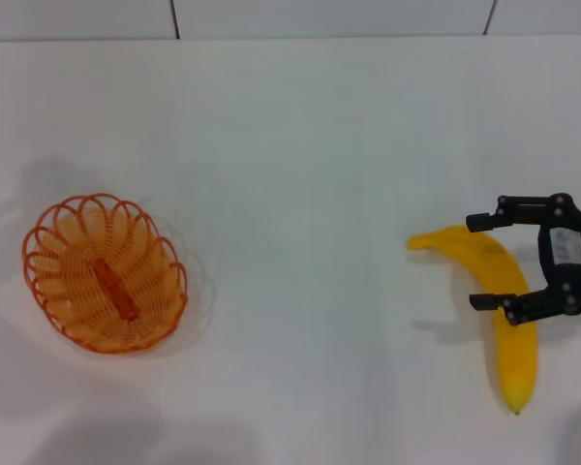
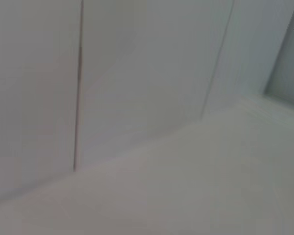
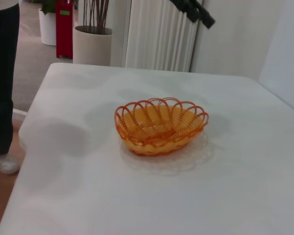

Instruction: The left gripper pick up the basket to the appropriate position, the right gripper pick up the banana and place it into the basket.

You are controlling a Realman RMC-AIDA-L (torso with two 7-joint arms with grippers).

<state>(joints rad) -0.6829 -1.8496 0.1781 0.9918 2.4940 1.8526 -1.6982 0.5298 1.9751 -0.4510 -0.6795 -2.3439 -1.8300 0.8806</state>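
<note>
The orange wire basket [image 1: 105, 274] stands empty on the white table at the left; it also shows in the right wrist view [image 3: 160, 125]. The yellow banana [image 1: 504, 320] lies on the table at the right, its pointed end toward the front edge. My right gripper [image 1: 482, 263] is open at the right, with one finger on each side of the banana's upper half, not closed on it. The left gripper is out of view; the left wrist view shows only white wall and table.
The white table [image 1: 300, 194] runs back to a white panelled wall. In the right wrist view, a person's legs [image 3: 2, 83] stand beside the table's left edge, and a plant pot [image 3: 90, 44] and a radiator [image 3: 159, 34] beyond its far edge.
</note>
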